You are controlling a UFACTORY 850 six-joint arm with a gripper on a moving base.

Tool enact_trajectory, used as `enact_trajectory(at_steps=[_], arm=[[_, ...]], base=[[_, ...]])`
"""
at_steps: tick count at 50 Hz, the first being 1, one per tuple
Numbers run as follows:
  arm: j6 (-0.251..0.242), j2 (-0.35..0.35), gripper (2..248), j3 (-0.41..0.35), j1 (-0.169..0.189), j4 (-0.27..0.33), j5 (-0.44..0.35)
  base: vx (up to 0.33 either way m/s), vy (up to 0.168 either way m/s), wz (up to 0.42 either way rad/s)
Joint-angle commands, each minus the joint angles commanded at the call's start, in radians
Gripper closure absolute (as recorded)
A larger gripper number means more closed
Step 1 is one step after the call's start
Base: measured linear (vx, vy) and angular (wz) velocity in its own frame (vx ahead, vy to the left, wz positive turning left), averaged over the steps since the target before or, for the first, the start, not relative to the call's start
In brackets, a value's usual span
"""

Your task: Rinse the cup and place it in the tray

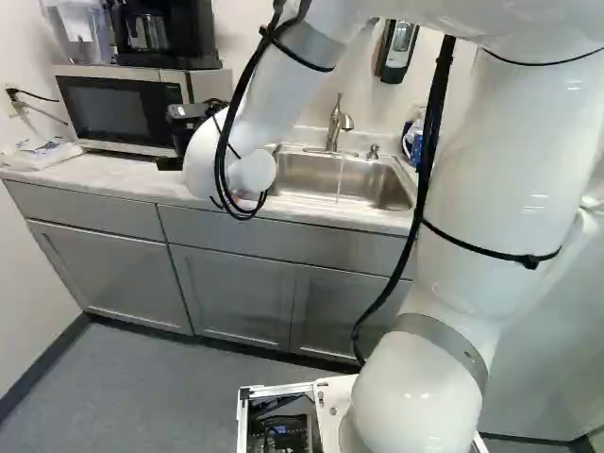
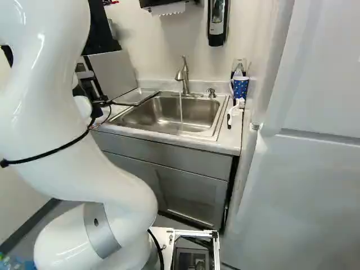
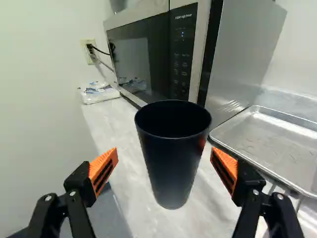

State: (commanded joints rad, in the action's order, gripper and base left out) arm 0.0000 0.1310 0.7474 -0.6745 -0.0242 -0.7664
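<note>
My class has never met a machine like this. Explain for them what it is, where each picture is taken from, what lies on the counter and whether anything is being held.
This is a white robot arm on a moving base. Two pictures come from cameras on that base, behind the arm, one to its left and one to its right. The third looks along the black gripper from the wrist.

On the counter, a dark cup stands upright near a microwave, with a shallow metal tray beside it. Farther along, a thin stream of water runs from the faucet into the sink; a blue patterned mug stands past it.

Nothing is held: the fingers are open, one on each side of the cup, with gaps between.
</note>
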Motion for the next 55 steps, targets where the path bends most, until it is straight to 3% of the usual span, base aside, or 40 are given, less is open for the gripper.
enact_trajectory(at_steps=[14, 29, 30, 34, 35, 39, 40, 44, 45, 55], arm=[[0.0, 0.024, 3, -0.006, 0.0, 0.0, -0.085], [0.0, 0.024, 3, -0.006, 0.0, 0.0, -0.086], [0.0, 0.024, 22, -0.006, 0.0, 0.0, -0.086], [0.0, 0.024, 22, -0.006, 0.0, 0.0, -0.086], [0.0, 0.024, 60, -0.006, 0.0, 0.0, -0.086], [0.0, 0.024, 60, -0.006, 0.0, 0.0, -0.086], [0.0, 0.024, 98, -0.006, 0.0, 0.0, -0.086], [0.0, 0.024, 98, -0.006, 0.0, 0.0, -0.086], [0.0, 0.024, 125, -0.006, 0.0, 0.0, -0.086], [0.0, 0.023, 127, -0.005, 0.0, 0.0, -0.086]], base=[[0.0, 0.0, 0.0], [0.0, 0.0, 0.0], [0.0, 0.0, 0.0], [0.0, 0.0, 0.0], [0.0, 0.0, 0.0], [0.0, 0.0, 0.0], [0.0, 0.0, 0.0], [0.0, 0.0, 0.0], [0.0, 0.0, 0.0], [0.0, 0.0, 0.0]])
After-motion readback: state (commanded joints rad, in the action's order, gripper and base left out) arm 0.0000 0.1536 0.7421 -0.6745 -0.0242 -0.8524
